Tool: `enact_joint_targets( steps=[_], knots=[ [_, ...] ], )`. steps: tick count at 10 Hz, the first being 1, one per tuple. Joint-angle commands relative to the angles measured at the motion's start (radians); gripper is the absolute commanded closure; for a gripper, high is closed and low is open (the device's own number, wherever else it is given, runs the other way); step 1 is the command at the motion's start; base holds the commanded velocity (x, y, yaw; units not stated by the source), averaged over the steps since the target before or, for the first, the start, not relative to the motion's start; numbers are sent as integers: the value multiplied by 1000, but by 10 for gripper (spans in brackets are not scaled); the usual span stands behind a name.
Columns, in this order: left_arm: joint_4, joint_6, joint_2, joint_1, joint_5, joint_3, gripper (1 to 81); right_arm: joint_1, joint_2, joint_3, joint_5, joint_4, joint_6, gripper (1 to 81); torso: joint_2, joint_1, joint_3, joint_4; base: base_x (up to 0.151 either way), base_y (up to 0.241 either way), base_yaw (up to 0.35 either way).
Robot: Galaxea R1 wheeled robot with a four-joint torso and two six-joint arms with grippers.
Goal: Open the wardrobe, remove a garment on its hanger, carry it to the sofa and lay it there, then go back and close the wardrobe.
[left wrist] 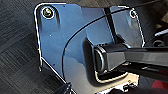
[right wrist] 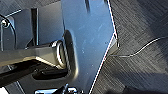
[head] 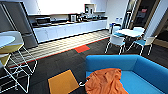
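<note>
An office break room: kitchenette counter (head: 70, 28), fridge (head: 18, 22), café table (head: 130, 32) with chairs, blue sofa (head: 140, 72).

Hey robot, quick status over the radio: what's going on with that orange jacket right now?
Orange jacket lying crumpled on blue sofa seat. Hanger hook pokes off the sofa's edge. Grippers: cannot tell. White wire stools beside the dark carpet.

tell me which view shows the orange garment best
The head view: the garment lies crumpled on the sofa seat, its hanger hook poking over the left edge. The left wrist and right wrist views look down at dark carpet past the robot's own plate, with no orange cloth visible.
</note>
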Motion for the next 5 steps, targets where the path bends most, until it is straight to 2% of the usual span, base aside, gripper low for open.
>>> enact_joint_targets(
  steps=[1, 5],
  knots=[
    [13, 0, -11, -24, 38, 1, 10, 14, -1, -1, -61, -1, 2, 10, 0, 0, 0, 0, 0, 0, 298],
    [18, 0, 2, -24, 41, 1, 10, 12, -1, -1, -61, -1, 2, 10, 0, 0, 0, 0, 0, 0, 300]
  ],
)
